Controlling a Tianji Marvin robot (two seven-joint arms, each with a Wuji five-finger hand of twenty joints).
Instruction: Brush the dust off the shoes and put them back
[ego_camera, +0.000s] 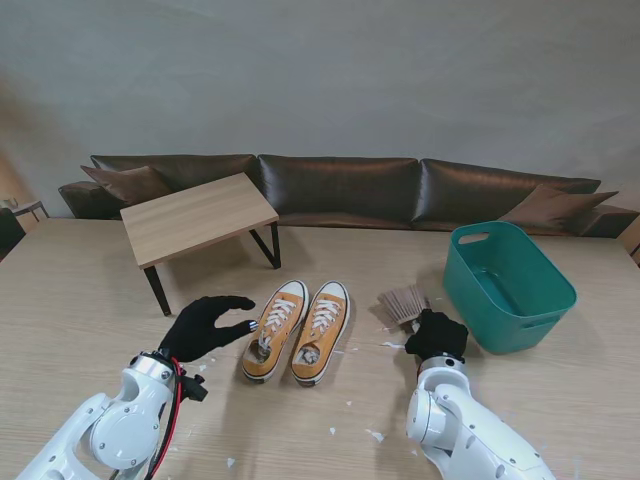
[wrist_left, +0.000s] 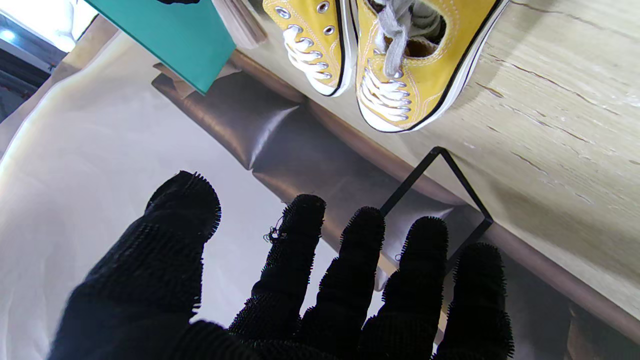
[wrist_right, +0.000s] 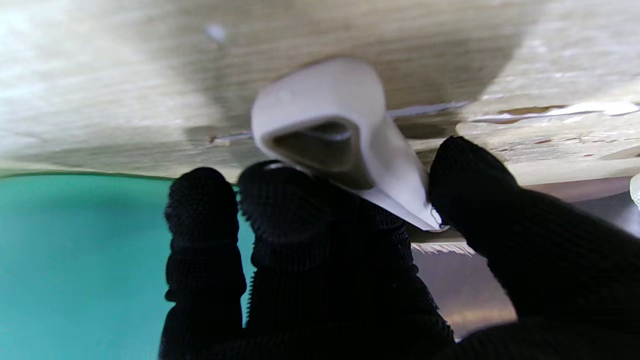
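Both forearms come up from the near corners in the stand view; left hand (ego_camera: 205, 325) hovers spread, holding nothing, just left of the left shoe (ego_camera: 274, 329), fingertips pointing right toward its laces. Right shoe (ego_camera: 321, 331) sits touching or nearly touching it, both yellow, toes away from me, long axes running near-to-far with a slight rightward lean. Right hand (ego_camera: 436, 335) is down on the brush (ego_camera: 403, 304), which lies just right of the pair, bristle end farther from me. Teal bin (ego_camera: 508, 285) stands right of the brush, small wooden bench (ego_camera: 198, 217) farther off to the left, white scraps (ego_camera: 373, 435) scattered near me. Left wrist view: fingers (wrist_left: 300, 260) splayed wide, nothing in the palm, shoes (wrist_left: 400, 75) lie ahead with the toes toward the camera, a black bench leg (wrist_left: 440, 185) between them and the fingertips in this picture. Right wrist view: fingers (wrist_right: 280, 210) and thumb curl round the white brush handle (wrist_right: 345, 130), table top behind, bin wall (wrist_right: 80, 250) beside; picture is blurred, so a firm grip or just contact, I can't be sure. Judgement: left hand is nearer the shoes for steadying, and the brush must travel left to reach them; nothing stands in that path.
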